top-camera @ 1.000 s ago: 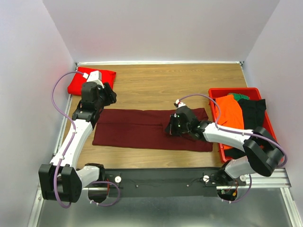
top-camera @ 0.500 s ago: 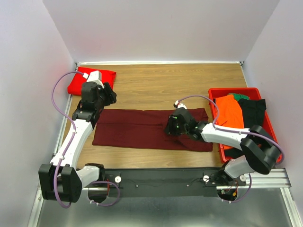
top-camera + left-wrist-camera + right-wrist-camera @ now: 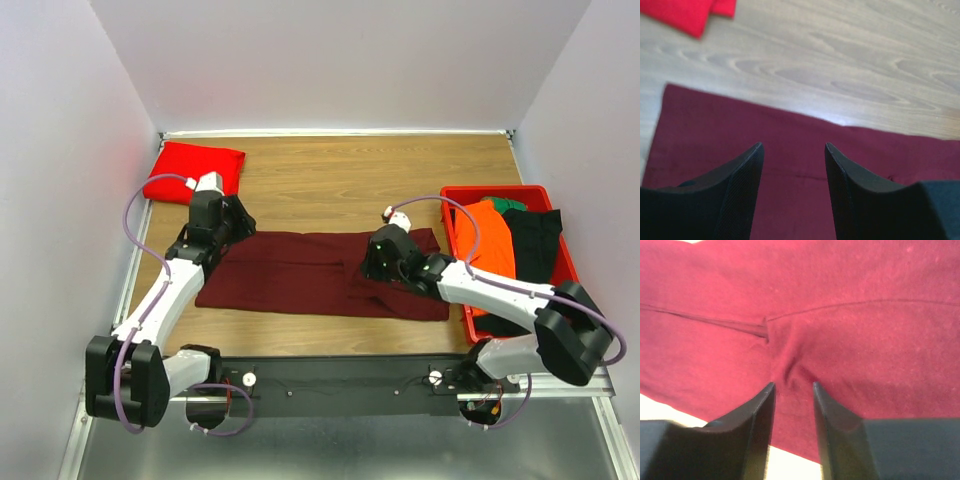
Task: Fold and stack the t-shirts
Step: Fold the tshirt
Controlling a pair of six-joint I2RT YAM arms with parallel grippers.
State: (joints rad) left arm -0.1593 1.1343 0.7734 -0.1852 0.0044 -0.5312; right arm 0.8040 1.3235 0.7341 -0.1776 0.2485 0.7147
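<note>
The dark maroon t-shirt (image 3: 300, 275) lies folded into a long flat band across the table's middle. A bright red t-shirt (image 3: 195, 168) sits folded at the back left corner. My left gripper (image 3: 228, 225) hovers over the band's back left end; in the left wrist view it (image 3: 793, 146) is open, with only maroon cloth (image 3: 715, 125) below and the red shirt (image 3: 685, 12) beyond. My right gripper (image 3: 378, 260) is low over the band's right half, open (image 3: 793, 385), with nothing between its fingers. A small pucker (image 3: 790, 367) in the maroon cloth (image 3: 865, 340) lies just ahead of the tips.
A red bin (image 3: 452, 193) stands at the right edge and holds orange (image 3: 488, 240), black (image 3: 535, 240) and green clothes. Bare wood (image 3: 340, 180) stretches behind the maroon band. White walls close in the left, back and right sides.
My right gripper has opened and let go of the maroon cloth, leaving a pucker. My left arm has come off the red shirt toward the maroon band's left end.
</note>
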